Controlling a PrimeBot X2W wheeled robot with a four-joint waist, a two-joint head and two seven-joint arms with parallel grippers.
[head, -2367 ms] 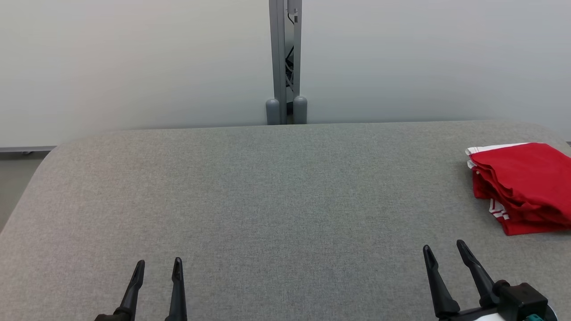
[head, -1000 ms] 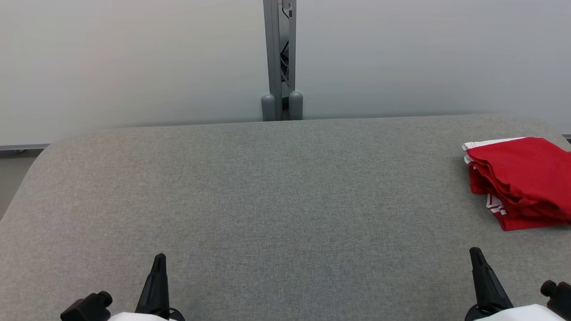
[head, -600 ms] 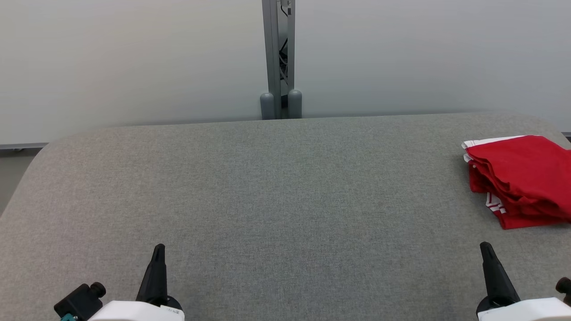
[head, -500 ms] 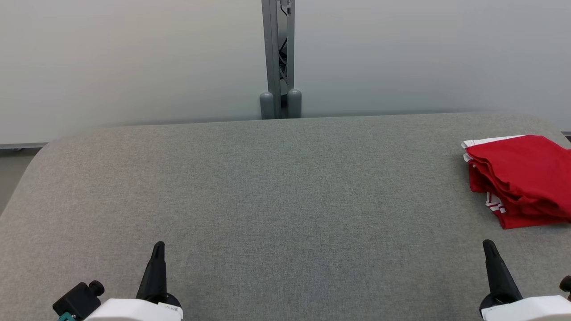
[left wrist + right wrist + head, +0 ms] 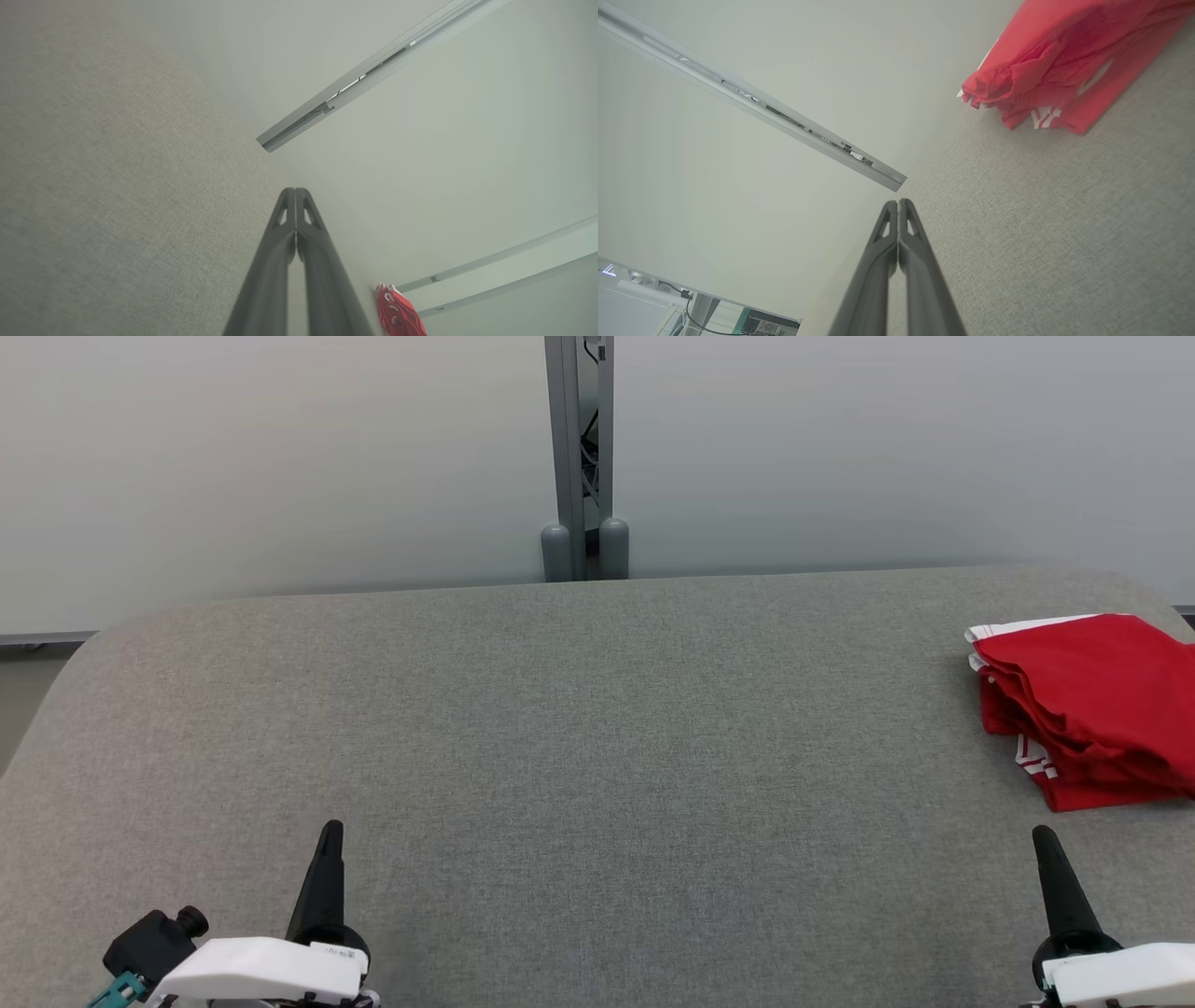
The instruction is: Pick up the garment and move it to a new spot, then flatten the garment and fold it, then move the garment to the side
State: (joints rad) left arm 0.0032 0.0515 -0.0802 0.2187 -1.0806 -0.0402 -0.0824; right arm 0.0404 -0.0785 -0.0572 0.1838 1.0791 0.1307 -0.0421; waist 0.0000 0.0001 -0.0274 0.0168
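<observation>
Garment [image 5: 1088,709] sits folded at our right; final step looks done. Left gripper [image 5: 330,829], right gripper [image 5: 1044,837] closed, empty. We park next.

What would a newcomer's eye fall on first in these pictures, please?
The folded red garment stands out first, lying at the far right of the grey table. Next come the dark fingers at the near edge: the left gripper and the right gripper, both shut and holding nothing, the right one nearer the garment but apart from it.
</observation>
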